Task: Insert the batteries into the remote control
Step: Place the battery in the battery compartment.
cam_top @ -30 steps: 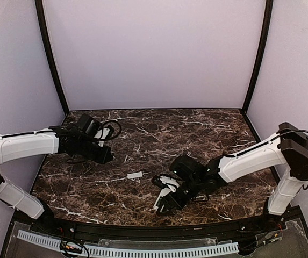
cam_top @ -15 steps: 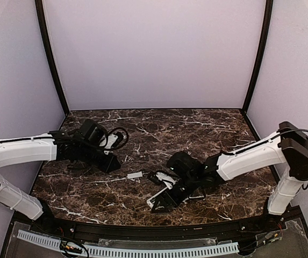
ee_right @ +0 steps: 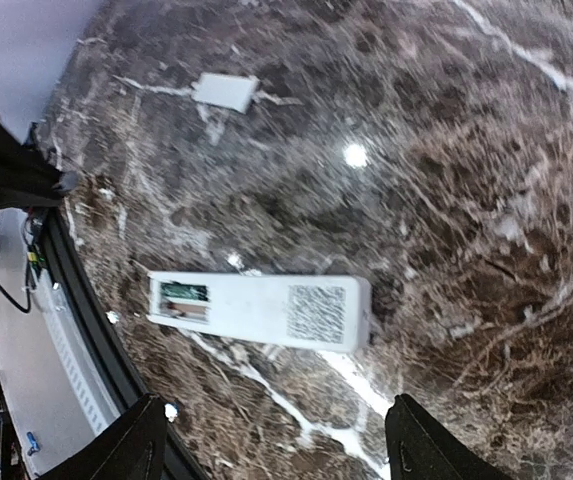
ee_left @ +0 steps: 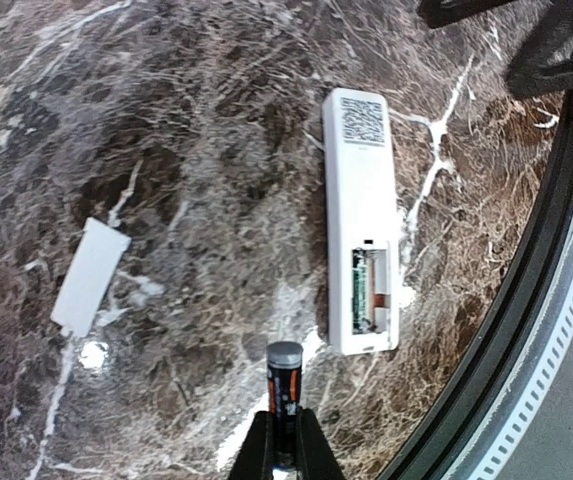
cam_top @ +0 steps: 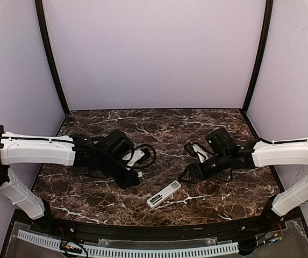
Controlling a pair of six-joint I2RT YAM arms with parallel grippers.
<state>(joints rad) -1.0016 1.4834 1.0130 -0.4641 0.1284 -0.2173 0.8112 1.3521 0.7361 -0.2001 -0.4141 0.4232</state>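
Note:
The white remote control (cam_top: 163, 194) lies back side up near the table's front edge, with its battery compartment (ee_left: 370, 291) uncovered. My left gripper (ee_left: 284, 445) is shut on a black and orange battery (ee_left: 284, 383), whose grey end points forward just left of the compartment. In the top view, the left gripper (cam_top: 131, 181) hangs just left of the remote. My right gripper (ee_right: 276, 450) is open with nothing between its fingers, and the remote control (ee_right: 261, 311) lies on the table beyond them. From above, the right gripper (cam_top: 189, 174) sits behind and to the right of the remote.
The loose white battery cover (ee_left: 90, 275) lies flat on the marble, left of the remote; the right wrist view has the cover (ee_right: 225, 92) far off. The table's black front rim (ee_left: 526, 300) runs close beside the remote. Purple walls enclose the table.
My right gripper has pulled back and to the right, off the remote, which now lies uncovered on the table. My left arm has swung right toward the remote, carrying the battery.

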